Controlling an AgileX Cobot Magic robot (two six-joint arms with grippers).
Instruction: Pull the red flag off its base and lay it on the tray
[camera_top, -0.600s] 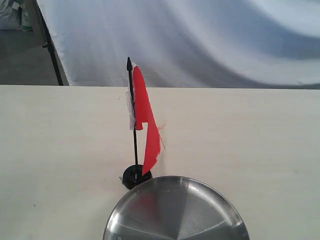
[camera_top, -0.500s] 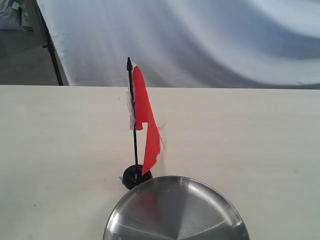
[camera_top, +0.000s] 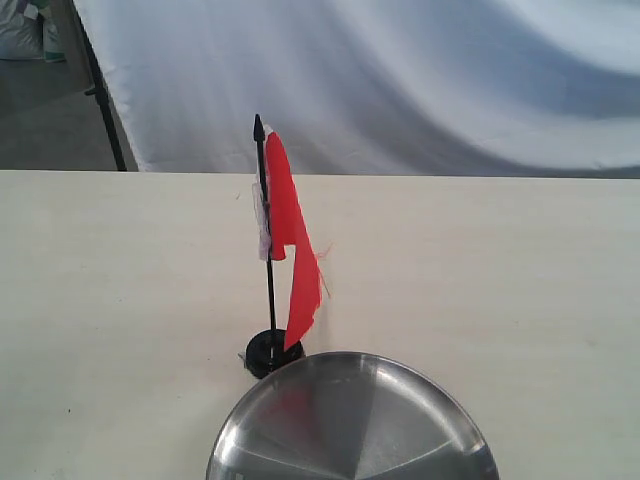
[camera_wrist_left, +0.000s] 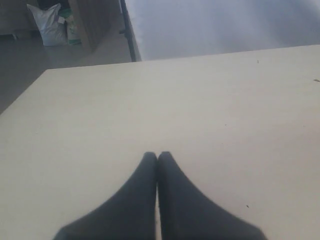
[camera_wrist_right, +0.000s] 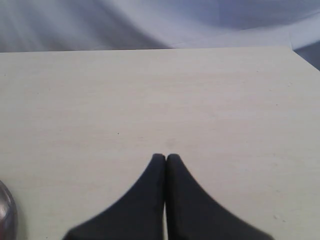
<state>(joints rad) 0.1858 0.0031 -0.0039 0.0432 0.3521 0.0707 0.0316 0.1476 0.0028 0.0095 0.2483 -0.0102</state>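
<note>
The red flag (camera_top: 291, 240) stands upright on its thin black stick, plugged into the small round black base (camera_top: 267, 352) on the pale table. Just in front of the base lies the shiny silver tray (camera_top: 352, 425), its near part cut off by the frame; a sliver of the tray (camera_wrist_right: 6, 215) shows in the right wrist view. Neither arm appears in the exterior view. My left gripper (camera_wrist_left: 157, 155) is shut over bare tabletop with nothing in it. My right gripper (camera_wrist_right: 166, 157) is shut too, empty, over bare table.
A white cloth backdrop (camera_top: 400, 80) hangs behind the table's far edge. A dark stand leg (camera_top: 103, 105) and bags on the floor (camera_wrist_left: 50, 25) lie beyond the table's left corner. The pale table (camera_top: 500, 280) stretches wide on both sides of the flag.
</note>
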